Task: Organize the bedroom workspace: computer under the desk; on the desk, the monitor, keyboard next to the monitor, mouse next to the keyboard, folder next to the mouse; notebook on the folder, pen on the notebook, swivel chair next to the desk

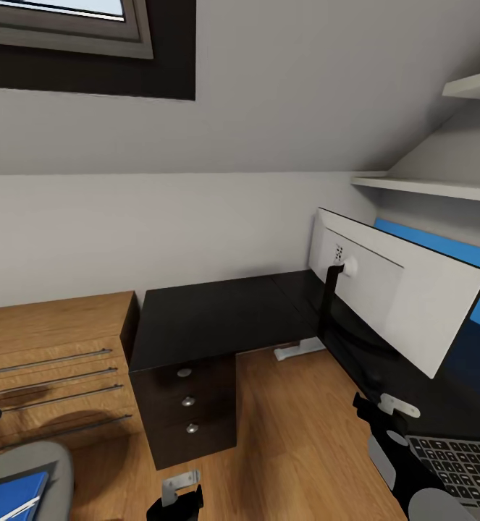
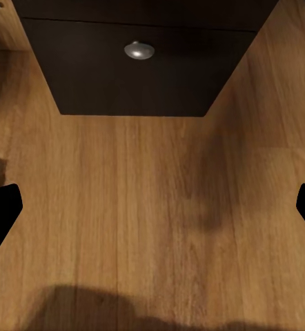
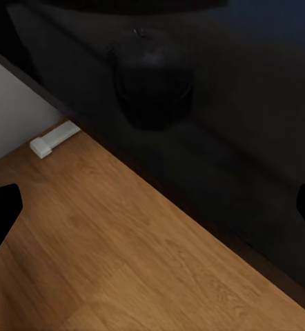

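Note:
The desk (image 1: 218,318) has a glossy black top and a black drawer unit (image 1: 189,405) under its near end. On the desk's right wing the monitor (image 1: 392,289) stands with its white back towards me, and a small round black object appears in the right wrist view. The keyboard (image 1: 460,467) lies on the desk at the lower right. My right gripper (image 1: 384,420) hovers open at the desk's edge beside the keyboard. Low over the wood floor, my left gripper (image 1: 178,499) is open in front of the drawer unit (image 2: 139,69). The blue folder (image 1: 8,496) lies on the swivel chair (image 1: 37,459) at the lower left.
A low light-wood cabinet (image 1: 51,354) stands against the wall left of the desk. The desk's white foot (image 3: 54,138) rests on the floor by the wall. A blue panel (image 1: 449,250) backs the desk, with white shelves (image 1: 428,187) above it. A skylight (image 1: 66,29) is in the sloped ceiling.

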Controlling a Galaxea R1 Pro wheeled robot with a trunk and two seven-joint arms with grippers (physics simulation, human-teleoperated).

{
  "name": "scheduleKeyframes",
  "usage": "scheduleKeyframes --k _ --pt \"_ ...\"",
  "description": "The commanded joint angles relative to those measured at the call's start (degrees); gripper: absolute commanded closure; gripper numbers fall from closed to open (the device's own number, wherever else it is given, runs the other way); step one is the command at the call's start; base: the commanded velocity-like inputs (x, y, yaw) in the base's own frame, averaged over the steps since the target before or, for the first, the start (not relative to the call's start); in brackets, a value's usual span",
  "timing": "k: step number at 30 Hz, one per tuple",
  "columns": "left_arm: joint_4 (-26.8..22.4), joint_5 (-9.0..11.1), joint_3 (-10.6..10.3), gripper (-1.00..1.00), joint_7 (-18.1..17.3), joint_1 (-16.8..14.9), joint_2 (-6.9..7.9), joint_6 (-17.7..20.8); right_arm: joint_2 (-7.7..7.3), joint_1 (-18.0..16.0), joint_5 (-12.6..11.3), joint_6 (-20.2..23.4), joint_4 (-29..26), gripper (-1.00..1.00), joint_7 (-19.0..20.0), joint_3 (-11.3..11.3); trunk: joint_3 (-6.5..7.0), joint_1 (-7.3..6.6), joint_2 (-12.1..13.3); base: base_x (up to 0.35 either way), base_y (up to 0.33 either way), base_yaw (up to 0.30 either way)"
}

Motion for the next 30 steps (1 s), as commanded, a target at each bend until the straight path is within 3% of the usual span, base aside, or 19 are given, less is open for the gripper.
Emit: scheduleKeyframes --k 1,30 --pt "0.0 0.6 -0.4 -1.00 0.4 -0.1 0.05 -0.4 0.01 0.0 -0.6 -0.3 0.0 -1.00 0.0 0.1 -0.06 0.00 0.0 0.000 0.000 0.000" --pt "0.1 0.5 -0.4 -1.00 0.5 -0.1 0.05 -0.4 -0.05 0.0 -0.6 -0.4 -0.1 -1.00 0.0 0.0 -0.06 0.00 0.0 0.000 0.000 0.000"
